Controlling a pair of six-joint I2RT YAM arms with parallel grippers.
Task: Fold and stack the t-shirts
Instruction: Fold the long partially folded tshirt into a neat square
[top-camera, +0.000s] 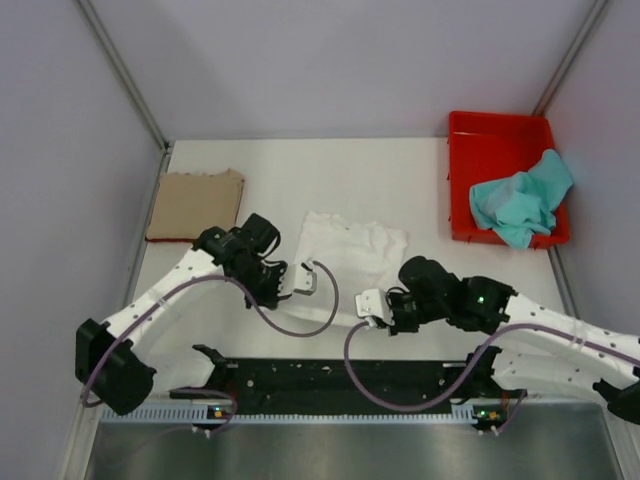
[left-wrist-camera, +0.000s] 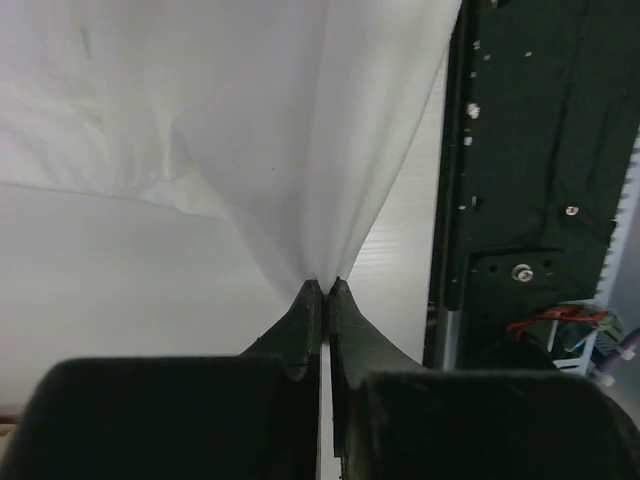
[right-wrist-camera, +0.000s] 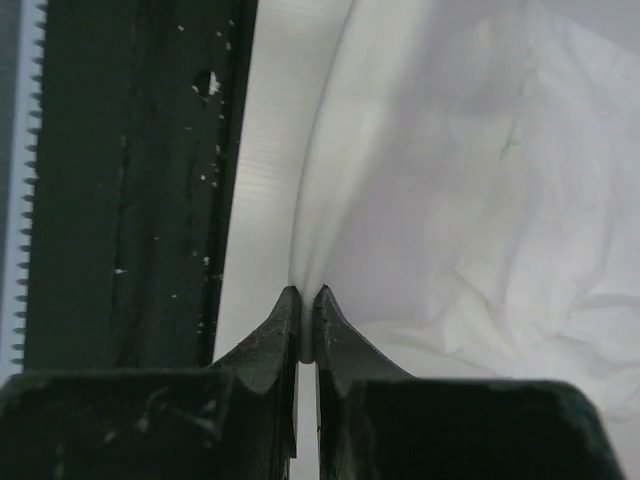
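A big white table (top-camera: 420, 190) is filling most of the top view. A long black rail (top-camera: 350, 375) is running along its near edge, between the two arm bases.

A white shirt (top-camera: 350, 250) is lying in the middle of the table. It is crumpled and full of wrinkles. Its far part is resting flat, and its near edge is coming up to both grippers.

A red bin (top-camera: 480, 130) is sitting at the far right corner of the table. A tan shirt (top-camera: 195, 205) is lying flat and folded at the far left, well apart from the white shirt. A teal shirt (top-camera: 520, 200) is sitting bunched up in the bin, and part of it is hanging over the bin's right and near walls.

The left gripper (top-camera: 305, 280) is pinching the near left edge of the white shirt. Its fingers are squeezed together with only the thin cloth between them. The cloth is pulling to a point at the tips.

The right gripper (top-camera: 368, 308) is pinching the near right edge of the same shirt. Its fingers are also pressed tight on the cloth. The two grippers are near each other, with the shirt's near edge between them.
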